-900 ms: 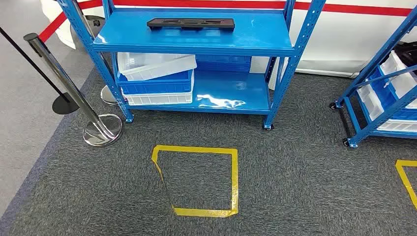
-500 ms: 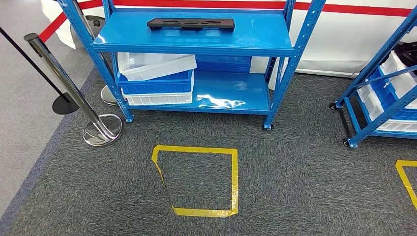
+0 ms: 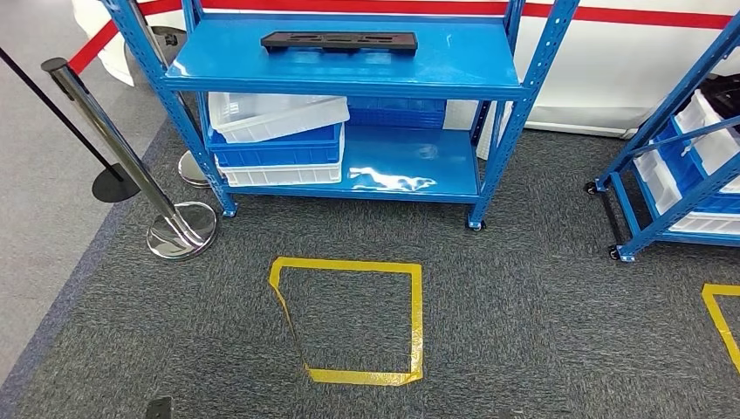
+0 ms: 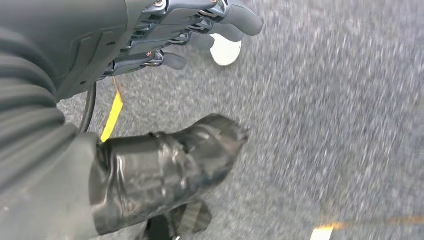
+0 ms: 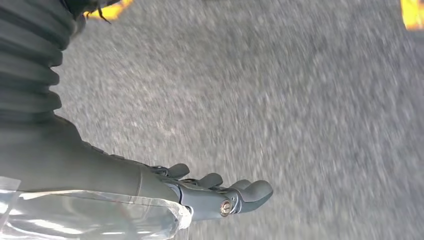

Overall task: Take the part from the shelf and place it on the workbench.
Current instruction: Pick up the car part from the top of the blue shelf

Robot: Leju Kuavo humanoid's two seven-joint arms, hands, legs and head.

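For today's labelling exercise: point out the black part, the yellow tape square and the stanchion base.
black part (image 3: 339, 41), head view, middle of its top face
yellow tape square (image 3: 417, 319), head view, right strip
stanchion base (image 3: 181, 232), head view, chrome dome

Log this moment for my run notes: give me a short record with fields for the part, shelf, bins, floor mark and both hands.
part: long black piece, lying flat on the top shelf, untouched
shelf: blue rack ahead on grey carpet
bins: white and blue bins stacked on the lower shelf, left side
floor mark: yellow tape square in front of the rack
left hand: holds nothing, fingers apart, above the carpet
right hand: holds nothing, fingers extended, above the carpet
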